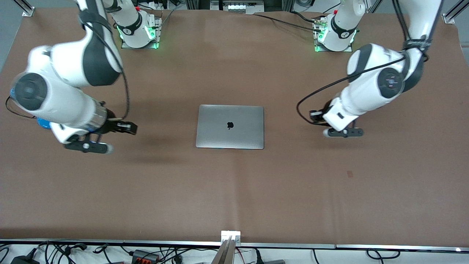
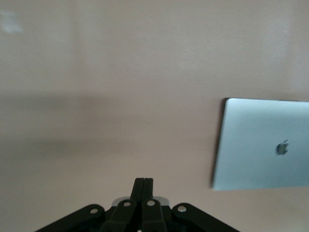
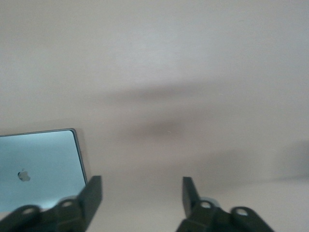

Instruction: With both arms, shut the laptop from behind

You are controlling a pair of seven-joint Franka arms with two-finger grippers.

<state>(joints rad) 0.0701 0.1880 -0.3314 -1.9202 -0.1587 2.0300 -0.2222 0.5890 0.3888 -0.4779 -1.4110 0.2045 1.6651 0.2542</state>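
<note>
The laptop [image 1: 229, 126] lies shut and flat in the middle of the table [image 1: 234, 190], so the job looks done. The left gripper [image 2: 143, 186] is pinched shut, holding nothing. The right gripper [image 3: 142, 191] is wide open and empty. Both hang over bare table, one past each end of the laptop.

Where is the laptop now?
The laptop lies closed on the middle of the table, between the right gripper and the left gripper, touching neither.
</note>
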